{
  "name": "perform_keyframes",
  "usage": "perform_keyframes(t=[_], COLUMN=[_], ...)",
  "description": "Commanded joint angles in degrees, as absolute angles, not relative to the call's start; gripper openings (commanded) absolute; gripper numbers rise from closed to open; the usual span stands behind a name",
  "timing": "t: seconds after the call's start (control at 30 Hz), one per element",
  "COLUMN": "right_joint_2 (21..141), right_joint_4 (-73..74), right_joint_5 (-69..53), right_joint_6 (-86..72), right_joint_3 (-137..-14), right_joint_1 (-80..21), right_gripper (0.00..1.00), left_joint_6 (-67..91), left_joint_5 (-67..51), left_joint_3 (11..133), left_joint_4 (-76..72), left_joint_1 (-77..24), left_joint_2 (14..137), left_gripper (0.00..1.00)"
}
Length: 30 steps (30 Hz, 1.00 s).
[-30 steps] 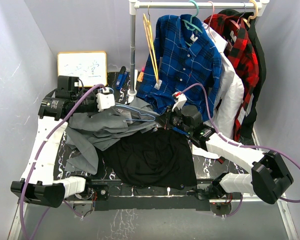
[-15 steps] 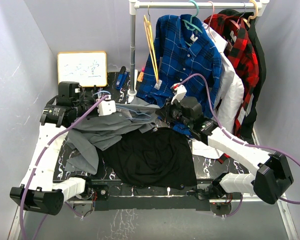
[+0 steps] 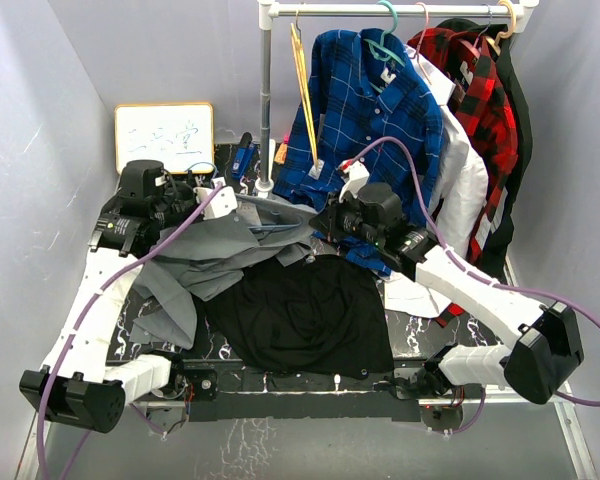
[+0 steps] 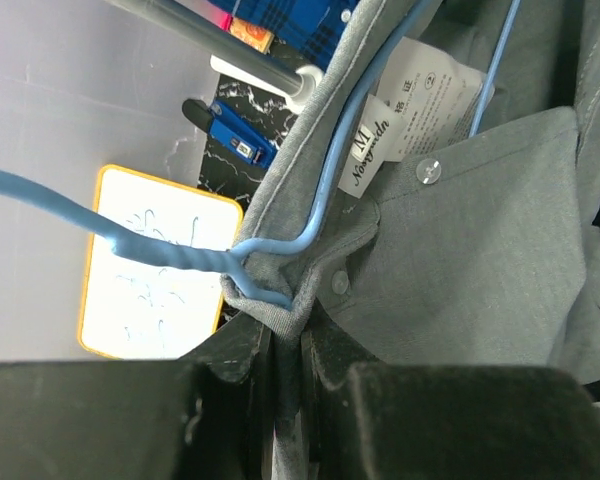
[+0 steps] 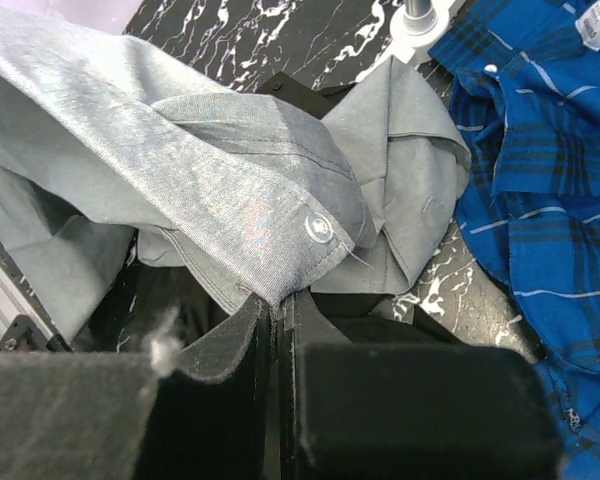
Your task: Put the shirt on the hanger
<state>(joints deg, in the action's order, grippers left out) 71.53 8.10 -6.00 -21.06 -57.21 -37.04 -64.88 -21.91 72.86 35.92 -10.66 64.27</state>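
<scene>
The grey shirt [image 3: 210,255] lies bunched at the middle left of the table, its collar lifted between both arms. My left gripper [image 3: 220,200] is shut on the collar fold [image 4: 280,300], right at the twisted neck of the light-blue hanger [image 4: 195,255]. The hanger's wire runs inside the collar past the neck label [image 4: 380,130]; its hook points left. My right gripper [image 3: 325,228] is shut on a grey shirt edge with a white button [image 5: 318,228]. In the top view the hanger [image 3: 270,228] shows as thin blue wire over the shirt.
A black cloth [image 3: 305,315] lies at the table's front middle. A blue plaid shirt [image 3: 365,120], red plaid and white garments hang from the rack rail [image 3: 400,10] at the back. Yellow hangers [image 3: 302,90] hang by the rack pole. A whiteboard [image 3: 164,135] stands at the back left.
The right gripper has risen and the left has moved toward the back with the shirt collar. The shirt's top edge is lifted higher and stretched between them; the hanger moved with it.
</scene>
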Motion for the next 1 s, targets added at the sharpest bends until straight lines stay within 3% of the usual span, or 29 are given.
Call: perform_keyframes(t=[0.0,0.17,0.33,0.57,0.7,0.73,0.8,0.83,0.87,0.93,0.97], right_joint_2=[70.3,71.1,72.6,72.7,74.5,75.0,75.5,75.3,74.6,72.0,70.0], right_joint_4=[13.7,14.5,14.5,8.5,5.7,5.5,6.9,8.2,9.4,11.4,12.2], right_joint_5=[-2.8,-1.6,-1.0,-0.5,-0.1,0.2,1.8,3.5,5.1,7.0,7.6], right_joint_6=[-21.9,-24.2,-26.7,-32.5,-34.7,-34.6,-32.5,-31.0,-29.4,-27.2,-26.1], right_joint_3=[-62.7,-69.7,-71.2,-64.1,-61.8,-62.1,-64.7,-66.0,-67.0,-68.0,-68.1], right_joint_1=[-37.4,-44.0,-50.3,-56.1,-59.8,-61.1,-63.3,-64.6,-65.7,-66.4,-66.4], right_gripper=[0.0,0.0,0.0,0.0,0.0,0.08,0.5,0.61,0.65,0.91,0.98], left_joint_6=[-64.1,-63.7,-56.8,-47.4,-41.7,-41.1,-39.9,-39.5,-39.6,-40.7,-41.4], left_joint_5=[-5.9,4.9,7.1,3.4,-6.1,-9.6,-15.8,-18.6,-21.1,-25.4,-27.8], left_joint_3=[69.3,61.2,63.9,73.3,79.4,80.8,82.2,82.5,82.6,82.7,82.6], left_joint_4=[32.0,26.7,24.3,23.4,30.2,32.9,37.8,39.2,40.8,44.0,45.4], left_joint_1=[-10.5,-18.5,-23.5,-23.6,-23.6,-23.6,-23.6,-23.6,-23.6,-23.5,-23.6], left_joint_2=[62.2,61.9,64.5,67.5,67.8,67.9,67.6,67.5,67.2,67.0,66.9], left_gripper=[0.0,0.0,0.0,0.0,0.0,0.0,0.0,0.0,0.0,0.0,0.0])
